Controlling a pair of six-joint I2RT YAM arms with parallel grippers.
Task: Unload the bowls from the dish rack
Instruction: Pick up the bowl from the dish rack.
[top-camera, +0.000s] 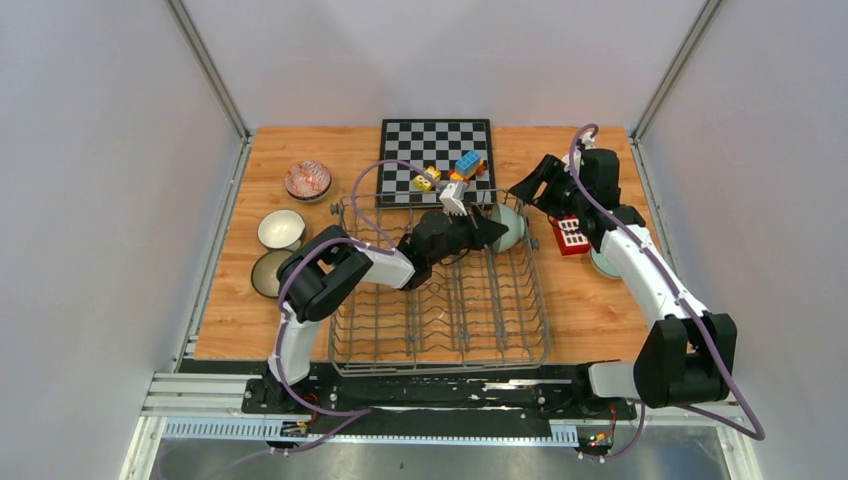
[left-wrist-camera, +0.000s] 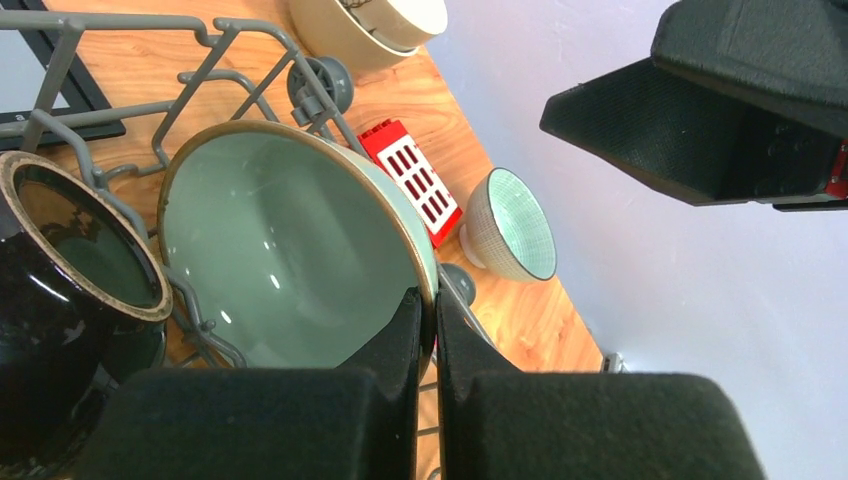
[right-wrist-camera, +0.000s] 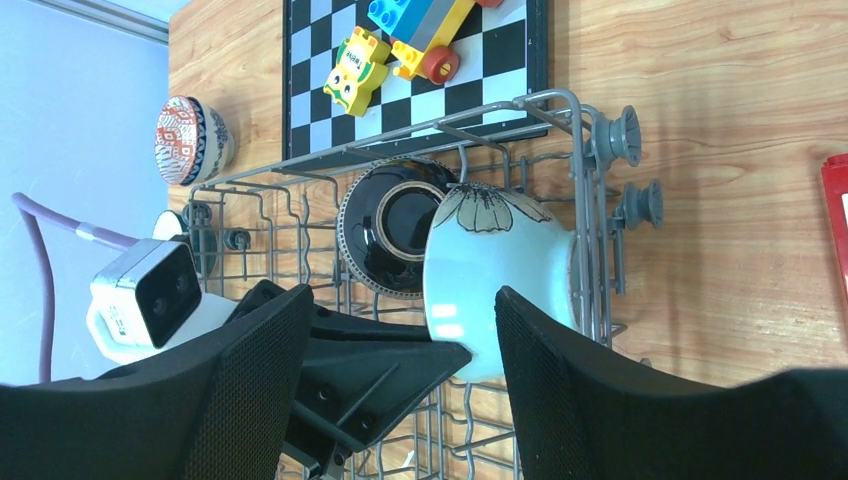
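The grey wire dish rack (top-camera: 440, 300) sits mid-table. In its far right corner a pale mint bowl (top-camera: 512, 228) stands on edge beside a dark bowl (left-wrist-camera: 70, 270). My left gripper (left-wrist-camera: 428, 300) is shut on the mint bowl's (left-wrist-camera: 290, 250) rim, one finger inside and one outside. From the right wrist the same mint bowl (right-wrist-camera: 500, 270) shows a flower drawing, with the dark bowl (right-wrist-camera: 395, 235) behind it. My right gripper (top-camera: 530, 185) hangs open over that corner of the rack, its fingers (right-wrist-camera: 560, 380) apart, holding nothing.
A red-patterned bowl (top-camera: 307, 180), a cream bowl (top-camera: 281, 229) and a third bowl (top-camera: 268, 272) stand left of the rack. Right of it lie a red block (top-camera: 570, 236) and a mint-lined bowl (left-wrist-camera: 515, 225). Behind is a chessboard (top-camera: 436, 150) with toy blocks (top-camera: 455, 170).
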